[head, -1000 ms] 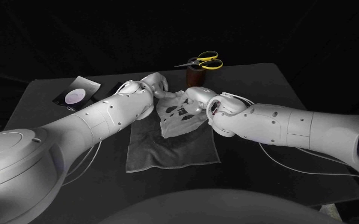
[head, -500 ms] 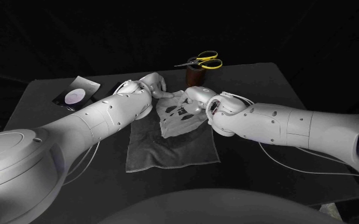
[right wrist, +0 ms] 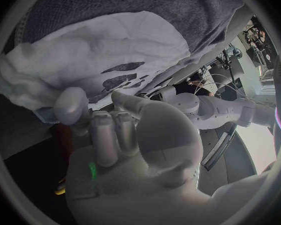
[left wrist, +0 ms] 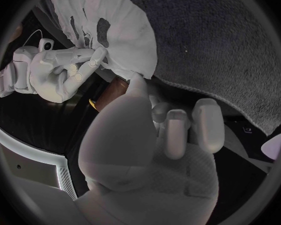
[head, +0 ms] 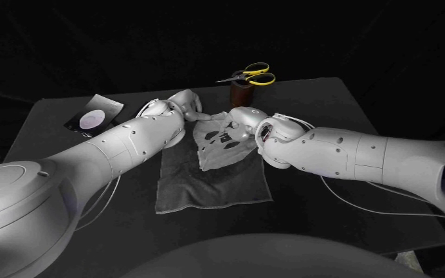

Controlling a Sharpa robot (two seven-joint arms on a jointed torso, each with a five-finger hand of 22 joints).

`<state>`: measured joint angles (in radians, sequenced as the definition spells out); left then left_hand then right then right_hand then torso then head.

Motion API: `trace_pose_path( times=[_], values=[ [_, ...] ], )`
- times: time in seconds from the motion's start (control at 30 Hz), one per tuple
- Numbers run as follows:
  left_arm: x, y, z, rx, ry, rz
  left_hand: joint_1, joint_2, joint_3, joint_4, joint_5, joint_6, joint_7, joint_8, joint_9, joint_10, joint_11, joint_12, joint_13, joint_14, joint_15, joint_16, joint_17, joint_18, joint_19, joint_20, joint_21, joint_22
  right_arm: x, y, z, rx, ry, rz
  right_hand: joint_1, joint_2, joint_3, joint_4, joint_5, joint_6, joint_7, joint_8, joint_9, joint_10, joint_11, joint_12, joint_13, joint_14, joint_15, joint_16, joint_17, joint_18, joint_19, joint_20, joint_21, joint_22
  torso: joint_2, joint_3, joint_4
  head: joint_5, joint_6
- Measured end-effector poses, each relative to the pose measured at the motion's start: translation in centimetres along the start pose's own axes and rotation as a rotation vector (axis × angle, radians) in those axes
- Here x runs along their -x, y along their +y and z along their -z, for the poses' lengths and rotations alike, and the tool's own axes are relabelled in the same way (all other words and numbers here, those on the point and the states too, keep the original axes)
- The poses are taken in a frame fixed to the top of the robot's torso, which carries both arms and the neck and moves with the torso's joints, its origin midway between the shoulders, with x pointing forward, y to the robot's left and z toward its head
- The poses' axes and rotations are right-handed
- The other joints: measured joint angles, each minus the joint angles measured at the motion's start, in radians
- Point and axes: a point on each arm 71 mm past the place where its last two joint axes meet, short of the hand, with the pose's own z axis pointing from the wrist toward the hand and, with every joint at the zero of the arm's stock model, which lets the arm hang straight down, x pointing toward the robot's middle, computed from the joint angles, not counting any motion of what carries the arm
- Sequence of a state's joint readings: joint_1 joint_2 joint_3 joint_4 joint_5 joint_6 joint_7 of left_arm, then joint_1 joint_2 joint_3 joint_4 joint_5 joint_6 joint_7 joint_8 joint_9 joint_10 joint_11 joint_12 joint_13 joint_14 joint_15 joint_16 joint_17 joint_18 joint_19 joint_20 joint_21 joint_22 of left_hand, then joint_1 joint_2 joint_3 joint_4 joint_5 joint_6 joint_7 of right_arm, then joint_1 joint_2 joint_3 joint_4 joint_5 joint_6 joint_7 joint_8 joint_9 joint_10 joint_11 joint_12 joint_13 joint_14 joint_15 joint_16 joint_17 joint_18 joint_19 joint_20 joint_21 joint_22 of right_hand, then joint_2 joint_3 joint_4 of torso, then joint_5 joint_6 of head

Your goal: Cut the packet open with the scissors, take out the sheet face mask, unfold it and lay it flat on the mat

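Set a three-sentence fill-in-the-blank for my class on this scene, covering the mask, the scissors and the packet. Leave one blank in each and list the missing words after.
1. The left hand and the right hand both hold the sheet face mask over the grey ____.
2. The scissors at the back of the table have ____ handles.
3. The packet lies on the table on the robot's ____ side.
Missing words: mat; yellow; left.
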<state>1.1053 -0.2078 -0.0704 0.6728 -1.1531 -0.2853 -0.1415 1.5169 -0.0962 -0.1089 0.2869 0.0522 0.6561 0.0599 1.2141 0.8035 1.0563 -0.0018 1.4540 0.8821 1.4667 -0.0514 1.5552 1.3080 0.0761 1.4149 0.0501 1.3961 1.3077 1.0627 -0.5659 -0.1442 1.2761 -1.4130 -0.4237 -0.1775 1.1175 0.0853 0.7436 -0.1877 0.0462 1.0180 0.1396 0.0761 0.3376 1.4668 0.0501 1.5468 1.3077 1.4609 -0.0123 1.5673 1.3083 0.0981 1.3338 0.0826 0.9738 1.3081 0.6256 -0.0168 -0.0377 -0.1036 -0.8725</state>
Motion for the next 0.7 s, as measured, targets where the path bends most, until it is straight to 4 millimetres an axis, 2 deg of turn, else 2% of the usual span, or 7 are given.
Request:
trace_pose_path(
  times=[0.13,0.23,0.3,0.4,0.53,0.7],
  values=[
    [0.10,0.18,-0.04,0.006,-0.004,0.005,0.000,0.000,-0.003,0.003,0.000,0.000,0.000,0.000,0.000,0.000,0.000,-0.001,0.000,0.000,0.000,0.000,0.000,0.000,0.000,0.000,0.000,0.000,0.01,-0.01,0.00,0.000,0.000,0.000,0.000,0.000,0.000,0.000,0.000,0.000,0.000,0.000,0.000,0.000,0.000,0.000,0.000,0.000,0.000,0.000,0.000,0.000,0.000,0.000,0.000,0.000,0.000,0.0000,0.0000,0.000,0.000],
    [0.18,0.33,-0.09,0.011,-0.009,0.007,-0.007,0.011,-0.003,0.003,0.000,0.000,0.000,0.000,0.000,0.002,0.003,-0.002,0.001,0.000,0.000,-0.001,0.000,0.000,0.000,0.000,0.000,0.000,0.02,-0.01,0.00,0.000,0.000,0.001,0.000,0.000,0.000,0.000,0.000,0.000,0.000,0.000,0.000,0.000,0.000,0.000,0.000,0.000,0.000,0.000,0.000,0.000,0.000,0.000,0.000,0.000,0.000,0.0001,0.0000,0.000,0.000],
    [0.23,0.42,-0.13,0.015,-0.012,0.008,-0.010,0.032,-0.006,0.006,0.000,0.000,0.000,0.000,0.000,0.002,0.003,-0.002,0.004,0.000,0.000,-0.003,0.000,0.000,0.000,0.000,0.000,0.000,0.03,-0.01,0.00,0.000,0.000,0.001,0.000,0.000,0.000,0.000,0.000,0.000,0.000,0.000,0.000,0.000,0.000,0.000,0.000,0.000,0.000,-0.002,0.000,0.000,0.000,0.000,0.000,0.000,0.000,0.0006,-0.0001,0.000,0.000],
    [0.28,0.60,-0.20,0.023,-0.018,0.011,-0.022,0.046,-0.009,0.005,0.000,0.000,0.000,0.000,0.000,0.009,0.002,-0.003,0.007,0.000,0.000,0.001,0.000,0.000,0.000,0.000,0.000,0.000,0.03,0.00,0.00,0.000,0.001,0.001,0.000,0.000,0.000,0.000,0.000,0.000,-0.001,0.000,0.000,0.000,0.000,0.000,0.000,0.000,0.000,-0.003,0.000,0.000,0.000,0.000,0.000,-0.001,0.000,0.0006,-0.0006,0.000,0.001],
    [0.38,0.75,-0.29,0.032,-0.029,0.016,-0.018,0.050,-0.011,0.006,0.000,0.000,0.000,0.000,0.000,0.009,0.002,-0.003,0.010,0.000,0.000,0.001,0.000,0.000,0.000,0.000,0.001,0.000,0.03,0.01,0.00,0.001,0.001,0.001,0.000,0.000,0.000,0.000,0.000,0.000,-0.001,0.000,0.000,0.000,0.000,0.000,0.000,0.000,0.000,0.000,-0.001,0.000,0.000,0.000,0.000,-0.001,0.001,0.0012,-0.0011,0.000,0.001],
    [0.56,0.97,-0.39,0.042,-0.045,0.021,-0.027,0.071,-0.014,0.003,0.000,0.000,0.000,-0.004,0.000,0.013,-0.002,0.001,0.013,0.000,0.000,0.001,0.000,0.000,0.000,0.000,0.005,0.000,0.04,0.02,-0.02,0.001,0.001,0.002,0.000,0.000,0.000,0.000,0.000,0.001,-0.002,0.000,0.000,-0.001,-0.001,-0.001,0.000,0.000,0.000,0.000,-0.001,0.000,0.000,0.000,0.000,-0.001,0.001,0.0015,-0.0008,0.000,0.001]
  ],
)
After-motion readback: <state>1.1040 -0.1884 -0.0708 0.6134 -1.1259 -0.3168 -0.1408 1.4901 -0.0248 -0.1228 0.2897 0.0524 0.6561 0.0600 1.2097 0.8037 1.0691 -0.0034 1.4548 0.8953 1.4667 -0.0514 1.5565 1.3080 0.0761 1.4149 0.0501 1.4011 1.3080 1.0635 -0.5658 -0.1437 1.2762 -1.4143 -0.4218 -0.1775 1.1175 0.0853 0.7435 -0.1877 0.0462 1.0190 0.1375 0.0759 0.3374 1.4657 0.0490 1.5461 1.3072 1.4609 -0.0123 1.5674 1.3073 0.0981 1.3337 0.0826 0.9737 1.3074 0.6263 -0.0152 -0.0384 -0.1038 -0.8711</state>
